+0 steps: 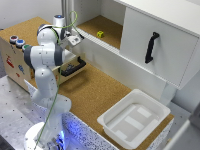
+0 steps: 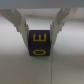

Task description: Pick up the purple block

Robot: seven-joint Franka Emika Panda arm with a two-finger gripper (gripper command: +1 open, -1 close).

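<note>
At the exterior view's left, a wooden box [image 1: 15, 62] stands on the bench [image 1: 95, 95], with round coloured buttons [image 1: 16, 41] on its top. Just beside it rises the white robot arm [image 1: 45, 75], its base on a metal plate at the lower left. A green cable [image 1: 52, 107] runs up along the arm. A black handle sits on the front of a drawer near the arm's elbow.

The arm reaches up toward the white cabinet, and its claw [image 1: 75, 39] hangs near the cabinet's front edge. In the wrist view the claw [image 2: 39, 30] is clenched on the purple block [image 2: 39, 43]: the two pale fingers [image 2: 21, 22] press against opposite sides of the dark cube, which bears yellow letters on its face. The block is too small to make out in the exterior view.

Further right, a small yellow-green cube [image 1: 100, 34] sits on the cork floor of the open cabinet compartment [image 1: 102, 25]. Right of that is a closed white door [image 1: 155, 47] with a black handle [image 1: 151, 47]. At the lower right, a white plastic bin [image 1: 134, 118] rests on the bench.
</note>
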